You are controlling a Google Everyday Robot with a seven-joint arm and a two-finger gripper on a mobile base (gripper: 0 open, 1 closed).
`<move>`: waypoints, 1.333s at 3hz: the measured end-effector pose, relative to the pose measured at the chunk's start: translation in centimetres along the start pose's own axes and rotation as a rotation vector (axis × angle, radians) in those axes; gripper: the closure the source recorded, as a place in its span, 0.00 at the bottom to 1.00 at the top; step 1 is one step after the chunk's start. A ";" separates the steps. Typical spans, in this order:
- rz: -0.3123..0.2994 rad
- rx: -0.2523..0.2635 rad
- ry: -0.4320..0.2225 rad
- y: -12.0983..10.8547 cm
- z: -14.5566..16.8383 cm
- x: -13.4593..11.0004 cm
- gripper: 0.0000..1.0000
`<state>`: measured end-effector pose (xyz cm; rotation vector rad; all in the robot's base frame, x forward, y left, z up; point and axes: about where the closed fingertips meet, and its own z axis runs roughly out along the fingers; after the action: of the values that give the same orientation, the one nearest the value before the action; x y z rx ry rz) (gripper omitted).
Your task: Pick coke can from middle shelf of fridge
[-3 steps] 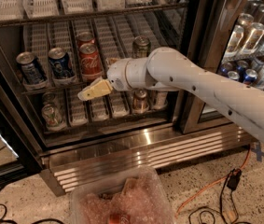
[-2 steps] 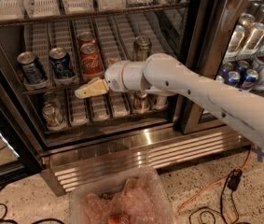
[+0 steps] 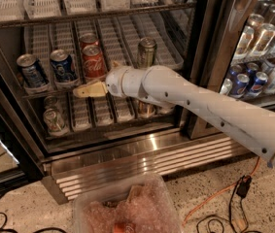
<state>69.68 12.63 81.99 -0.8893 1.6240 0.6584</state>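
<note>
The red coke can [image 3: 94,62] stands upright at the front of a lane on the middle shelf [image 3: 115,33] of the fridge [image 3: 127,152], with a second red can [image 3: 88,39] right behind it. My gripper [image 3: 87,90] with its tan tips sits just below and in front of the coke can, at the shelf's front edge, pointing left. It holds nothing that I can see. The white arm [image 3: 185,98] reaches in from the right.
Two blue Pepsi cans [image 3: 31,71] [image 3: 62,64] stand left of the coke can, and a green-gold can [image 3: 146,52] stands to its right. The bottom shelf holds cans [image 3: 54,120]. Bottles and cans [image 3: 251,79] fill the right section. A plastic bin [image 3: 127,210] and cables [image 3: 236,193] lie on the floor.
The gripper has moved a little to the left and up, closer under the coke can. The cans have not moved.
</note>
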 end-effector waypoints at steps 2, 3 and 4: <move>-0.034 0.039 -0.085 -1.1 2.1 -1.7 0.00; -0.027 0.035 -0.081 -1.2 2.8 -1.3 0.00; -0.028 0.033 -0.079 -1.3 3.2 -1.2 0.19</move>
<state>72.62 14.73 82.47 -0.8506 1.5447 0.6377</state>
